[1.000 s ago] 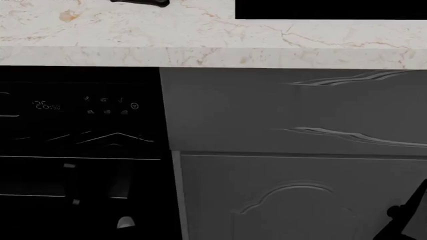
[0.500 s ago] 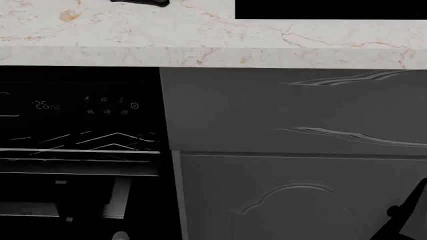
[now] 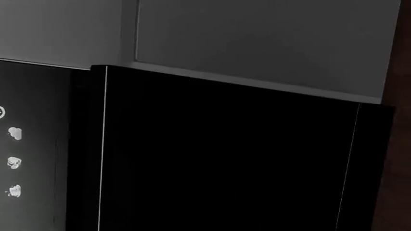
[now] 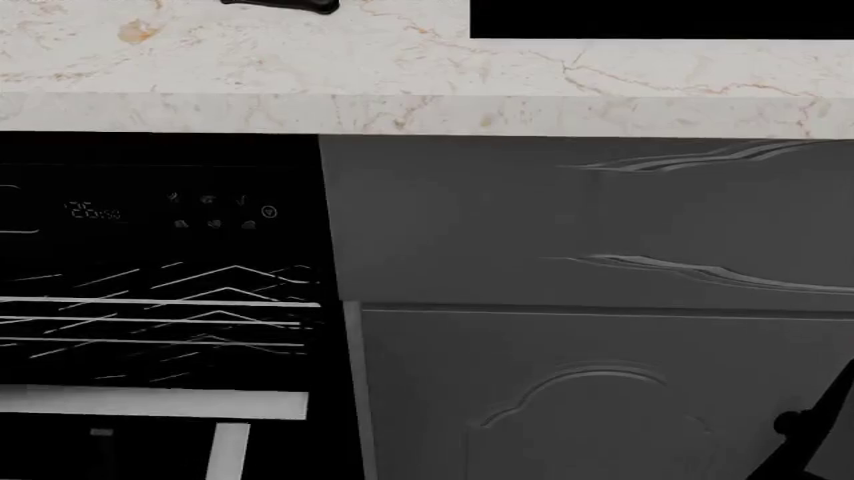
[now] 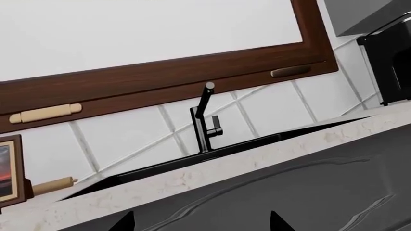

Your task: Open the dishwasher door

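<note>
In the head view, the dishwasher door (image 4: 154, 403) hangs tilted outward at the lower left, and its pale top edge sits well below the fixed control strip (image 4: 174, 215) with icons and readout. Wire racks (image 4: 160, 320) show in the gap. In the left wrist view the glossy black door panel (image 3: 224, 163) fills most of the frame, beside pale icons (image 3: 13, 161). The left gripper's fingers cannot be made out against the black. My right gripper (image 5: 200, 224) is open and empty, facing a grey drawer front. Its arm (image 4: 814, 430) shows at the lower right.
A marble countertop (image 4: 400, 80) runs above the dishwasher. Grey drawer fronts (image 4: 587, 220) and an arched grey cabinet door (image 4: 587, 400) stand to its right. The right wrist view shows a black sink tap (image 5: 205, 120), a window frame and a tiled wall.
The dishwasher door has swung down and outward. Its top edge dropped from just under the control strip to low in the head view, uncovering the racks. The right arm has not moved.
</note>
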Controlling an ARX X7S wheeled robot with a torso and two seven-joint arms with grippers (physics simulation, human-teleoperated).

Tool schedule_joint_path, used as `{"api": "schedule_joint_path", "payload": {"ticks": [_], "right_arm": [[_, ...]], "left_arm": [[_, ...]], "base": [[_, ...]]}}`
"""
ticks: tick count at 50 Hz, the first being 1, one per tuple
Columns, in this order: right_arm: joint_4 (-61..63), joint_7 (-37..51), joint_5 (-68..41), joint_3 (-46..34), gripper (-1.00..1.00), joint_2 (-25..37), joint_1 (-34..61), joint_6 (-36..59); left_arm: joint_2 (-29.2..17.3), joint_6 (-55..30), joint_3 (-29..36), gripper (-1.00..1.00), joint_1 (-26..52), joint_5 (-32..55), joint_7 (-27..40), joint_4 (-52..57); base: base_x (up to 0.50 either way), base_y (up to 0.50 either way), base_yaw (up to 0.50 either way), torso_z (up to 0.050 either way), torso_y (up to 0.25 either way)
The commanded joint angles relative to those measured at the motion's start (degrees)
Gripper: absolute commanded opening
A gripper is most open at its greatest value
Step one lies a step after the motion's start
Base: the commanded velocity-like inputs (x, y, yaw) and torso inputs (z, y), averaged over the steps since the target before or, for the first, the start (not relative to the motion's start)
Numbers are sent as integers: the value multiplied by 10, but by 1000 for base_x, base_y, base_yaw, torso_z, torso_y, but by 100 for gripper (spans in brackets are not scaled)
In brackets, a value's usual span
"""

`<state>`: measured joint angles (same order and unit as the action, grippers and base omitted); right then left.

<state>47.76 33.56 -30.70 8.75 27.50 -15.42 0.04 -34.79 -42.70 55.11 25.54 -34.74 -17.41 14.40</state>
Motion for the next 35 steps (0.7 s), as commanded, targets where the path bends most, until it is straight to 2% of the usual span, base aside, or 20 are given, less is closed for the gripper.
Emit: {"api": "schedule_joint_path", "payload": {"ticks": [1,35], "right_arm": [[1,0,-2,2,100,1,-3,-4],[-10,-4,0,1,100,-1,-9,-17]], "left_arm": [[-40,-32,-22,-100,-43,5,4,16],[-73,-59,-46,-100,-145,36,23,87]], "base": [[0,4,6,0,0],[0,4,5,0,0]]}}
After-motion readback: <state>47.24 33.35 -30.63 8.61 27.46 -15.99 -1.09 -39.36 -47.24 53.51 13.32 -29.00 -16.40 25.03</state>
